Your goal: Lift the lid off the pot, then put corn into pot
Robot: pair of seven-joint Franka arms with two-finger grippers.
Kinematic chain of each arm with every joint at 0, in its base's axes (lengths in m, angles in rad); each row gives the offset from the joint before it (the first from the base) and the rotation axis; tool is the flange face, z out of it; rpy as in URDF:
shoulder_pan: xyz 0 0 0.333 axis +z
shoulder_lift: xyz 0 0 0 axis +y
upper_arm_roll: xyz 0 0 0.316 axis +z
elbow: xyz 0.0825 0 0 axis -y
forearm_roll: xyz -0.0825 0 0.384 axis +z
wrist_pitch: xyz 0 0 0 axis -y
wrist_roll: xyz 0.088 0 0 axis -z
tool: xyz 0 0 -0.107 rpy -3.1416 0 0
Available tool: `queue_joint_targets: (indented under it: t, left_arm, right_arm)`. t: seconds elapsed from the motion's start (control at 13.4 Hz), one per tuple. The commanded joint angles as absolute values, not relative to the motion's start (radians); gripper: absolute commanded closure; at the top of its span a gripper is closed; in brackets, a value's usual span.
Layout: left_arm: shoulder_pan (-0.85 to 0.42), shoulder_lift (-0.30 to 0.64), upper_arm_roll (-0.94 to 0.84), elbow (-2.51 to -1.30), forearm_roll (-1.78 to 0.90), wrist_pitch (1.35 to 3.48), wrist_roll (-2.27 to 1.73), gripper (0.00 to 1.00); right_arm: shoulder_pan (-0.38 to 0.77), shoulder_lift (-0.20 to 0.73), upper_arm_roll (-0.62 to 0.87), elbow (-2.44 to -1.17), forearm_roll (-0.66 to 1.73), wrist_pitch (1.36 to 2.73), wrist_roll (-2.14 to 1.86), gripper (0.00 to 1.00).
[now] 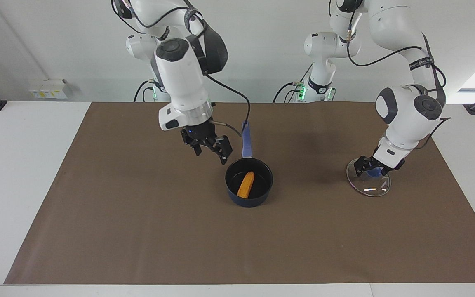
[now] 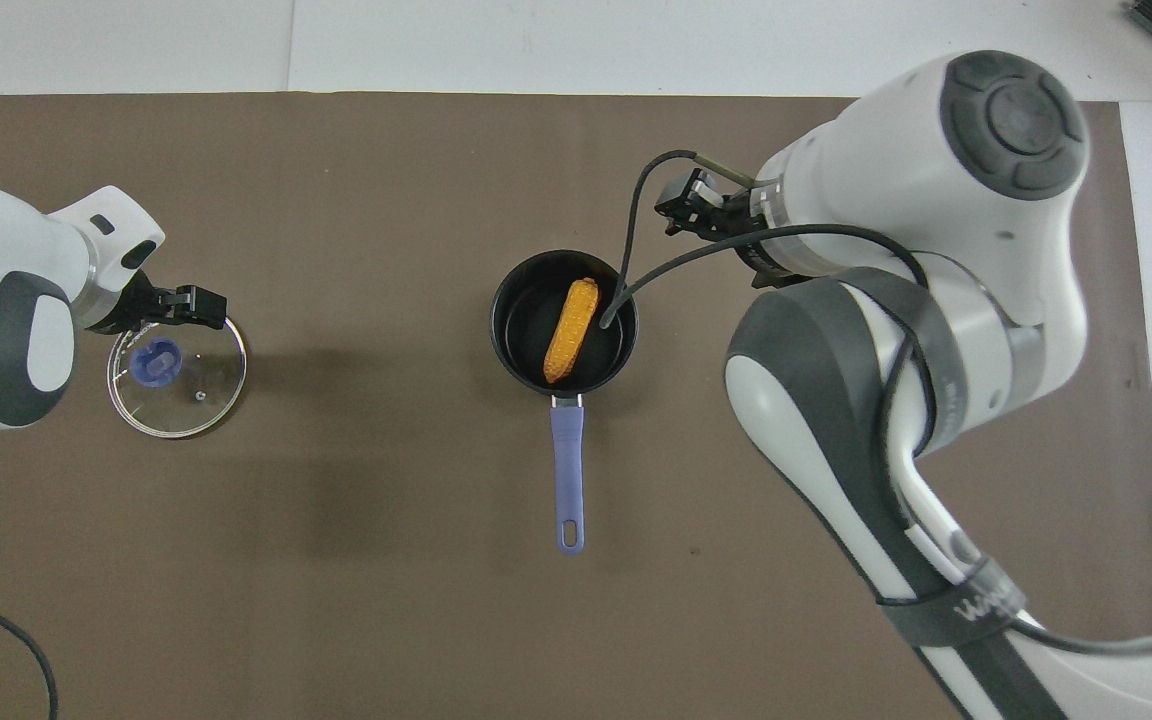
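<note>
The pot (image 1: 249,182) stands mid-mat with its lid off, its blue-purple handle (image 1: 246,140) pointing toward the robots. It also shows in the overhead view (image 2: 564,322). The corn (image 1: 245,184) lies inside the pot, as the overhead view (image 2: 571,331) confirms. My right gripper (image 1: 212,157) is open and empty, raised just beside the pot toward the right arm's end; the overhead view (image 2: 684,208) shows it partly hidden by the arm. The lid (image 1: 370,184) lies flat on the mat toward the left arm's end, blue knob (image 2: 156,361) up. My left gripper (image 1: 368,168) hangs low over the lid's rim (image 2: 198,305).
The brown mat (image 1: 138,214) covers most of the white table. A small white box (image 1: 48,88) sits at the table's edge nearest the robots, at the right arm's end. The right arm's cable (image 2: 636,270) hangs over the pot's rim in the overhead view.
</note>
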State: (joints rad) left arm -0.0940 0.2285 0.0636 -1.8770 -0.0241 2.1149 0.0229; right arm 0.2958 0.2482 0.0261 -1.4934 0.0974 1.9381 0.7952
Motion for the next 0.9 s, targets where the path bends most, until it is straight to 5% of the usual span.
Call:
queue_joint_targets:
  t: [0.0, 0.37, 0.82]
  left_arm:
    - [-0.126, 0.247, 0.072, -1.781, -0.014, 2.002, -0.018, 0.00]
    - [-0.133, 0.206, 0.060, -1.660, -0.043, 1.812, -0.038, 0.00]
    - [-0.110, 0.120, 0.074, -1.601, -0.046, 1.651, 0.067, 0.00]
  right_arm:
    - [0.181, 0.102, 0.034, -1.614, 0.103, 1.890, 0.576, 0.00]
    - [0.022, -0.004, 0.032, -1.606, 0.055, 1.717, 0.263, 0.00]
    - [0.002, 0.003, 0.025, -1.438, -0.034, 1.502, 0.209, 0.00]
